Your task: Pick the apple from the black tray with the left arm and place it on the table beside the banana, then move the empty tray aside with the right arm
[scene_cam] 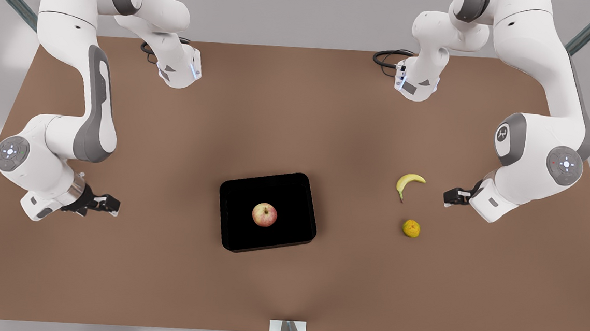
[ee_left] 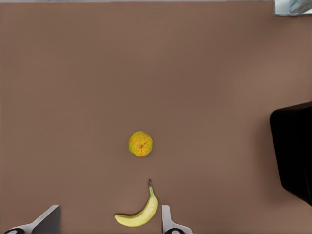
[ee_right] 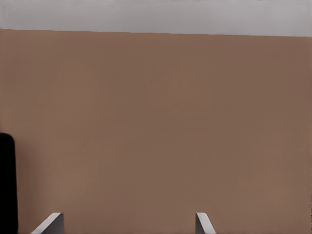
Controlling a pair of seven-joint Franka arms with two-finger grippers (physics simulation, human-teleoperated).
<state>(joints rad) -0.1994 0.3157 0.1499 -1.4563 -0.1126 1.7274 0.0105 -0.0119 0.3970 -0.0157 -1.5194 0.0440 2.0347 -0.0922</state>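
Note:
The red-and-yellow apple [scene_cam: 264,215] sits in the middle of the black tray [scene_cam: 292,199] on the brown table [scene_cam: 299,108]. The yellow banana [scene_cam: 409,182] lies on the table toward the front view's right of the tray. My left gripper [scene_cam: 451,197] hovers just beyond the banana on the front view's right, open and empty. The left wrist view shows the banana [ee_left: 139,214] close to the left gripper [ee_left: 110,212] and a tray corner [ee_left: 295,151]. My right gripper [scene_cam: 108,204] waits open at the front view's left, well away from the tray. The right gripper [ee_right: 128,217] faces bare table, with the tray's edge [ee_right: 6,185] to one side.
A small bumpy orange-yellow fruit [scene_cam: 411,228] lies on the table near the banana, on its near side; the left wrist view shows this fruit [ee_left: 140,144] too. Black cables [scene_cam: 388,58] sit at the far table edge. Bare tabletop surrounds the tray on all sides.

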